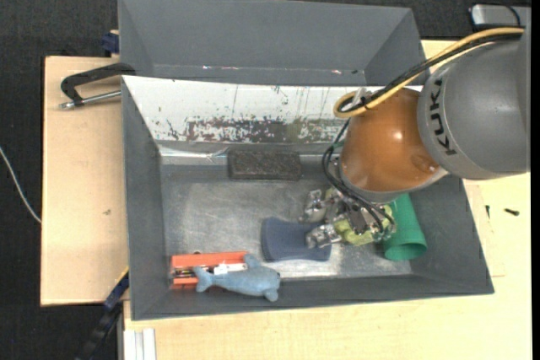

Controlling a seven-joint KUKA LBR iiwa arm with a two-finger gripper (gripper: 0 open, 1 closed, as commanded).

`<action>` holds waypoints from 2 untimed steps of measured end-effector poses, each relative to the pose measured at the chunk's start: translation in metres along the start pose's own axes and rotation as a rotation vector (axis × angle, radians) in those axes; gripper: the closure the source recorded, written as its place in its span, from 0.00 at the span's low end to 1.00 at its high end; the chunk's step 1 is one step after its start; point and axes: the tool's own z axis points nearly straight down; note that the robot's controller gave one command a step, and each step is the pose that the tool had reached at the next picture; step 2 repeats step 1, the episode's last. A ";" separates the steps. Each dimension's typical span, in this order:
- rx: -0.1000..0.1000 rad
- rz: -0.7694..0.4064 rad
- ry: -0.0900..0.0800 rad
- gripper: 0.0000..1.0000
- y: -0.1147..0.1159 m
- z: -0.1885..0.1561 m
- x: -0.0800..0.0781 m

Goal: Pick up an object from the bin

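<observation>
Tool [324,225]: low in the right half of the bin [143,206], close to the floor, tucked under the orange wrist cover [381,149]. Some of its metal parts show at the cover's lower left edge. How far it is open: cannot tell. Nothing can be seen gripped in it.

Nearest thing: a slate-blue flat piece [287,242], soft-looking and irregular in outline. It lies on the floor near the middle of the bin, a little toward the front wall. The tool's tip stands at this piece's upper right corner; contact or a small gap, cannot tell.

Just right of the tool: a green tube [407,233], lying tilted near the right wall with its lower end toward the front. Its upper part is hidden by the wrist cover. Between tool and tube is a small yellow-green bit [359,236]; part of the tool or a loose item, cannot tell.

Further out: a dark grey rectangular block [264,164] lies flat along the foot of the back wall, apart from the blue piece.

Front left corner: an orange and black oblong item [205,264], and just in front of it a blue dolphin-shaped toy [249,282] along the front wall.

Grey arm housing [485,122] comes in over the right rim, with a yellow cable [439,67] looped above the cover.
</observation>
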 end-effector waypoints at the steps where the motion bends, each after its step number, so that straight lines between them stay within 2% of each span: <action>1: 0.003 -0.145 -0.006 1.00 0.011 -0.159 0.013; 2: 0.003 -0.145 -0.006 1.00 0.011 -0.159 0.013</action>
